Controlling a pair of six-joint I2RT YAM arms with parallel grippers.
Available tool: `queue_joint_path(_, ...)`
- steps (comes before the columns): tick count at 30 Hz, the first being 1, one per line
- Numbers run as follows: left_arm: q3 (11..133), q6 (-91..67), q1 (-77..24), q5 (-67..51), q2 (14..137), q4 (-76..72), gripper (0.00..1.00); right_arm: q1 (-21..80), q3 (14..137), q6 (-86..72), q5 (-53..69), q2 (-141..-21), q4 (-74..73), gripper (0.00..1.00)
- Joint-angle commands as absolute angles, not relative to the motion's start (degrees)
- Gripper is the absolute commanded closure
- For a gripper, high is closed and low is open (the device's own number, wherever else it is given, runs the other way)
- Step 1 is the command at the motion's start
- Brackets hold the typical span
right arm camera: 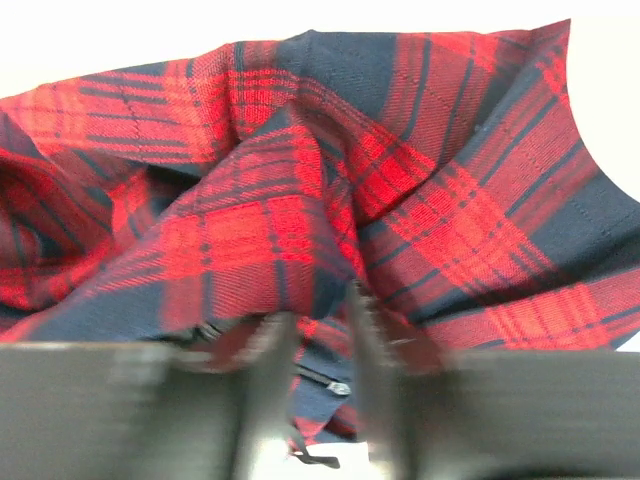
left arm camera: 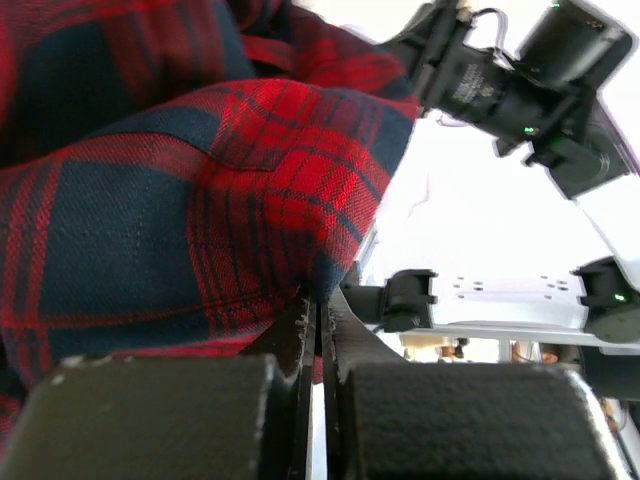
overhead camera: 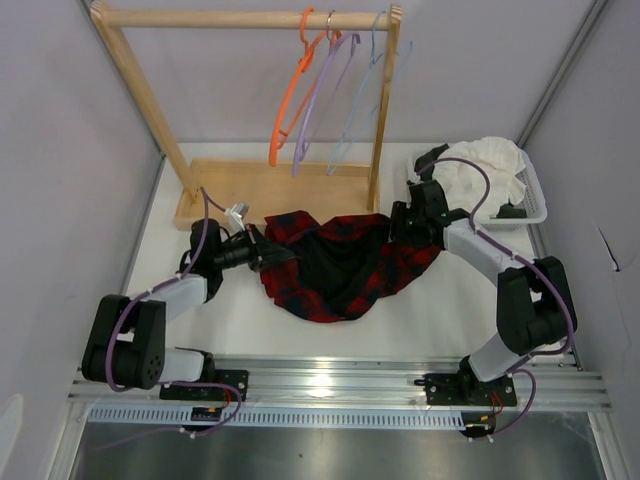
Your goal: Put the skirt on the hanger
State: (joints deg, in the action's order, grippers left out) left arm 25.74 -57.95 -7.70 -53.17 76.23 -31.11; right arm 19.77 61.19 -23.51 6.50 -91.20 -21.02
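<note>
The skirt (overhead camera: 340, 265) lies crumpled on the white table (overhead camera: 300, 335), between the two arms and in front of the wooden rack (overhead camera: 250, 18). Its long axis runs left to right across the table, with the middle bulging toward the near edge. A dark inner face shows at its centre, ringed by red and black plaid. Which edge is the waistband cannot be told from the overhead view.

The left gripper (overhead camera: 262, 250) meets the skirt's left end. In the left wrist view its fingers (left arm camera: 300, 330) are pressed together, with a fold of plaid (left arm camera: 200, 200) pinched at their tips.

The right gripper (overhead camera: 405, 225) sits over the skirt's right end. In the right wrist view its fingers (right arm camera: 270, 350) are blurred and stand parted, with cloth (right arm camera: 400, 180) lying in the gap. Nothing shows them pressing on it.

The hanger (overhead camera: 325, 100), lavender, hangs by its hook from the rack's top rail, well apart from the skirt. It hangs between an orange hanger (overhead camera: 290, 110) and a pale blue hanger (overhead camera: 365, 100). A white basket (overhead camera: 535, 195) at the table's right rear holds a white garment (overhead camera: 490, 165).
</note>
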Motion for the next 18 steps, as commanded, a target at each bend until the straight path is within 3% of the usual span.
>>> queue_joint_path(1,30.58,-50.2,-6.94,-53.88,75.41,-23.83,1.0,20.65,63.98,-22.15,3.97,-89.13,-21.43,0.43)
queue_joint_path(4,33.74,-47.12,-6.77,-53.26,75.93,-18.57,1.0,22.76,63.63,-22.85,0.1,-84.21,-24.16,0.29)
queue_joint_path(5,33.84,-46.67,-6.77,-53.35,76.29,-17.94,1.0,23.2,63.55,-23.11,-1.74,-81.59,-24.87,0.28)
queue_joint_path(13,34.54,-45.26,-5.98,-55.27,78.31,-16.52,1.0,34.43,63.64,-26.01,-1.77,-74.62,-25.85,0.35)
queue_joint_path(18,37.09,-41.93,-4.4,-55.99,78.14,-10.38,1.0,42.26,64.68,-25.32,2.37,-79.69,-19.0,0.42)
